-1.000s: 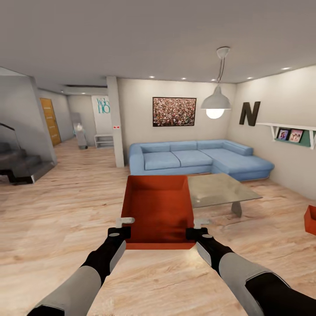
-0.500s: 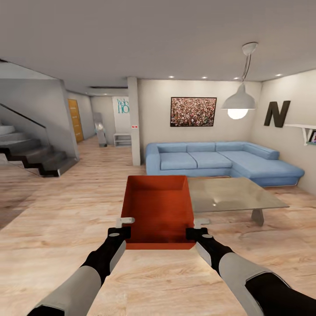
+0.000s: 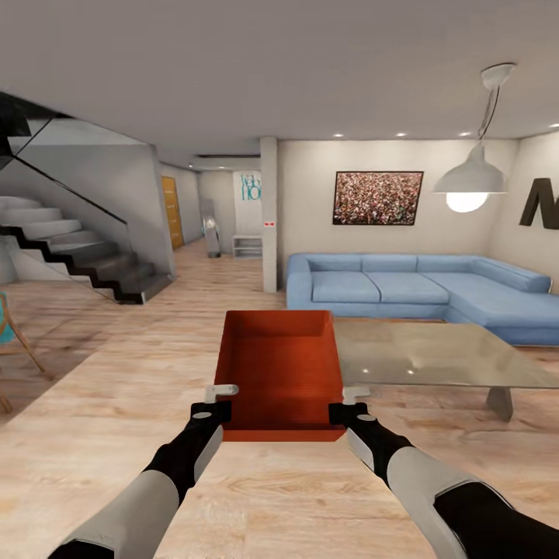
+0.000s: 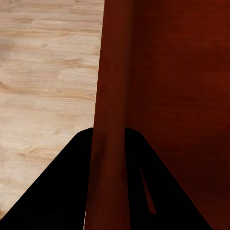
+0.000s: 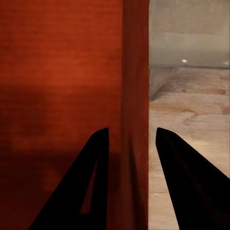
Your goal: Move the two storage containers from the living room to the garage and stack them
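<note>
I hold one red-orange storage container (image 3: 279,373) level in front of me, above the living room's light wood plank floor (image 3: 116,404). My left gripper (image 3: 221,400) is shut on its left wall near the near corner. My right gripper (image 3: 349,404) is open around its right wall. In the left wrist view the wall (image 4: 112,86) runs between the two dark fingers of the left gripper (image 4: 109,130). In the right wrist view the other wall (image 5: 135,72) stands between the fingers of the right gripper (image 5: 132,128). The bin's inside looks empty. The garage is out of view.
A glass-topped coffee table (image 3: 442,353) stands just right of the bin, with a blue sofa (image 3: 404,286) behind it. A pillar (image 3: 269,213) stands ahead, a hallway with a wooden door (image 3: 171,211) lies beyond it, and dark stairs (image 3: 85,260) rise at left. A chair (image 3: 12,334) is at the left edge.
My view has swung left: sofa, table and lamp slid right in the picture and the stairs came in. The second bin at the right edge left the picture. My grip is unchanged.
</note>
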